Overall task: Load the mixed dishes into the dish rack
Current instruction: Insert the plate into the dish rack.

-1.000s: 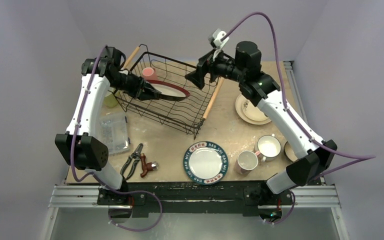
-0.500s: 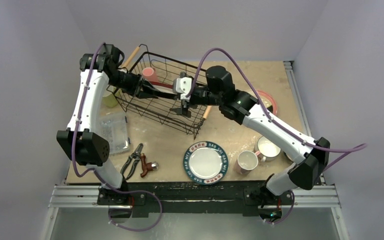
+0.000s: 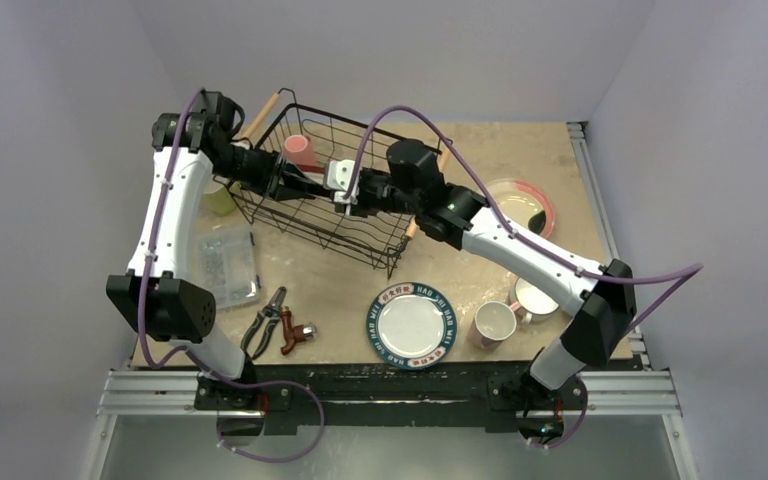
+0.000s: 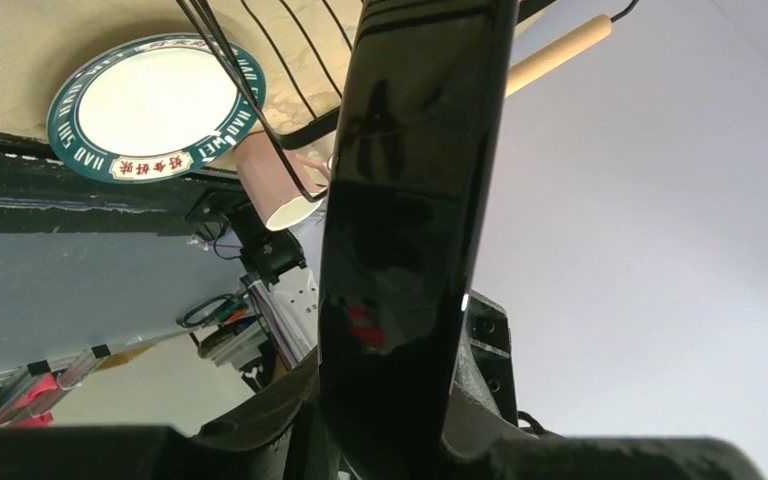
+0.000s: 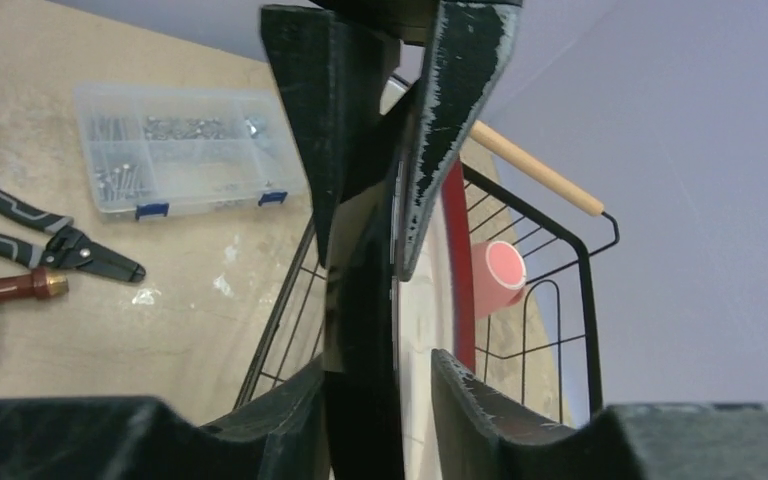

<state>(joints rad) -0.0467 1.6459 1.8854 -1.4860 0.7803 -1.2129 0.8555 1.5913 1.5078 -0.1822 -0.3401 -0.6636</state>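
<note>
A red plate [image 3: 312, 176] with a black underside [image 4: 410, 200] is held on edge above the dish rack [image 3: 360, 235]. My left gripper [image 3: 285, 180] is shut on its left rim, and its worn pads [image 5: 440, 130] show at the plate's far edge. My right gripper [image 3: 348, 190] straddles the near rim [image 5: 365, 330]. One of its jaws lies against the black side and a gap shows on the white side. A pink mug [image 3: 298, 147] lies in the rack's back corner.
On the table are a green-rimmed plate [image 3: 412, 325], a pink mug [image 3: 495, 322], a white mug [image 3: 535, 295], a red-rimmed dish [image 3: 520, 205] and a yellow-green mug [image 3: 220, 197]. A clear parts box [image 3: 225, 262], pliers [image 3: 265, 322] and a red-handled tool [image 3: 295, 333] lie at front left.
My right arm swung left and down from the rack's far side to the plate, and its jaws narrowed around the rim. The left gripper kept its hold.
</note>
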